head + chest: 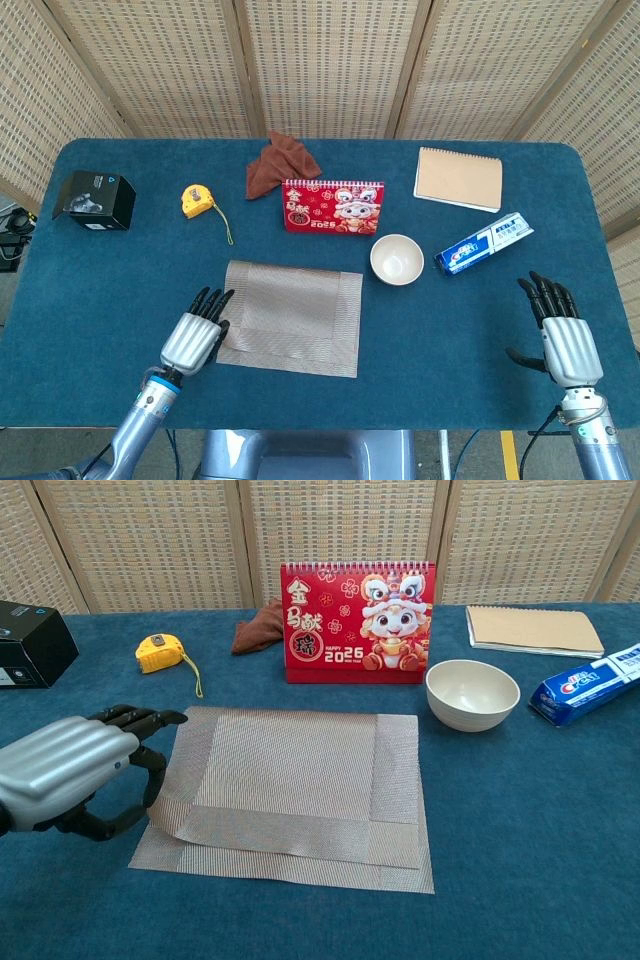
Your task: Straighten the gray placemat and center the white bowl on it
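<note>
Head view: the gray placemat (291, 317) lies on the blue worktop (100, 280), near the front middle, a little skewed against the worktop edge. The left hand (192, 337) is at the left edge of the placemat, its dark fingers (211, 300) stretched forward and a little apart; if it pinches the mat, this view does not tell. The white bowl (396, 259) stands just beside the back right corner of the placemat, on the worktop and not on the mat. The right hand (562, 337) is well apart, near the front right corner, released, with fingers straight and the thumb out to the side, holding nothing. Behind the bowl stands a red desk calendar (332, 205), and a toothpaste box (484, 243) lies to the right of the bowl.

Chest view: the left hand (72, 774) has its fingers and thumb curved around the left edge of the placemat (295, 792), and this edge is raised from the worktop, so the hand is grasping the mat. The front left corner shows two layers, one shifted over the other. The white bowl (472, 693) stands near the back right corner of the mat, between the calendar (359, 622) and the toothpaste box (588, 687). The right hand does not appear in this view.
</note>
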`<state>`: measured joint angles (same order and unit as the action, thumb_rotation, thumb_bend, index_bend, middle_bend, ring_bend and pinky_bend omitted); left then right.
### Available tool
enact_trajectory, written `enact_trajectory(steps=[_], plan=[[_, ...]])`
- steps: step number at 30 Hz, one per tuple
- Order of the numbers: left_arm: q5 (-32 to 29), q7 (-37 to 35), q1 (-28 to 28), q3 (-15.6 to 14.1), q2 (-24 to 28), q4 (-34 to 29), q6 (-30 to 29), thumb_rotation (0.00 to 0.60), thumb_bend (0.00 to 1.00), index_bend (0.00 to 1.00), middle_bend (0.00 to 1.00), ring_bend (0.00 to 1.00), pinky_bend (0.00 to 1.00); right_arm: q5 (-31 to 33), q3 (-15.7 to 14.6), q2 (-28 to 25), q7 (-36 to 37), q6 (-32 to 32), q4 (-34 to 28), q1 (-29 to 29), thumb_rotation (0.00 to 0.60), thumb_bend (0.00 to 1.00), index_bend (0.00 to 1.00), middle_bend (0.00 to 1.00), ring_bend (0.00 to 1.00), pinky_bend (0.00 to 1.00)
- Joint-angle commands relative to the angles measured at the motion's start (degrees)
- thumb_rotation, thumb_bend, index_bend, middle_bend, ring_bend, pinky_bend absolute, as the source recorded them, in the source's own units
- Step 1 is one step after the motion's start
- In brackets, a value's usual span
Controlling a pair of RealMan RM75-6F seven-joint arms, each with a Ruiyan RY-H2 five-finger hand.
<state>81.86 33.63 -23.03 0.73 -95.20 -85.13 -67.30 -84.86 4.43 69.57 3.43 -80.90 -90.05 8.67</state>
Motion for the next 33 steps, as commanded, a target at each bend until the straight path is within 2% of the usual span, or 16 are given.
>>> enact_trajectory(steps=[1, 7, 13, 17, 21, 29, 33], plan=[[-0.5, 0.7, -0.8, 1.2, 1.1, -1.9, 0.1, 0.600, 0.49, 0.59, 0.00, 0.00, 0.00, 0.0, 0.0, 0.0, 0.0, 0.0, 0.0, 0.0, 0.600, 0.03, 0.06, 0.00, 0.00, 0.00], [-3.0, 2.0, -3.2, 5.3, 2.9, -5.6, 1.2, 0.600, 0.49, 0.60, 0.00, 0.00, 0.00, -0.1, 0.1, -0.3, 0.1, -0.4, -0.4, -0.2, 0.600, 0.03, 0.06, 0.00, 0.00, 0.00], [-9.0, 2.8, -7.4, 11.9, 3.9, -7.1, 3.9, 0.600, 0.49, 0.60, 0.00, 0.00, 0.00, 0.7, 0.6, -0.8, 0.6, -0.4, -0.6, -0.2, 0.600, 0.03, 0.06, 0.00, 0.00, 0.00], [-15.7, 4.1, -11.7, 17.5, 4.0, -4.5, 7.1, 0.600, 0.49, 0.60, 0.00, 0.00, 0.00, 2.0, 1.2, -1.1, 1.2, 0.2, -0.4, -0.1, 0.600, 0.03, 0.06, 0.00, 0.00, 0.00], [-20.9, 6.4, -15.7, 20.7, 3.9, -1.4, 9.3, 0.600, 0.49, 0.60, 0.00, 0.00, 0.00, 3.2, 1.7, -1.2, 1.5, 1.0, 0.0, 0.2, 0.600, 0.03, 0.06, 0.00, 0.00, 0.00], [-27.2, 8.3, -23.1, 25.0, 3.3, 5.6, 11.6, 0.600, 0.49, 0.60, 0.00, 0.00, 0.00, 5.0, 2.6, -1.0, 1.7, 2.0, 1.0, 0.5, 0.600, 0.03, 0.06, 0.00, 0.00, 0.00], [-29.8, 9.2, -26.9, 26.2, 2.3, 10.2, 12.3, 0.600, 0.49, 0.60, 0.00, 0.00, 0.00, 6.0, 3.0, -0.9, 1.9, 2.5, 1.5, 0.7, 0.600, 0.03, 0.06, 0.00, 0.00, 0.00]])
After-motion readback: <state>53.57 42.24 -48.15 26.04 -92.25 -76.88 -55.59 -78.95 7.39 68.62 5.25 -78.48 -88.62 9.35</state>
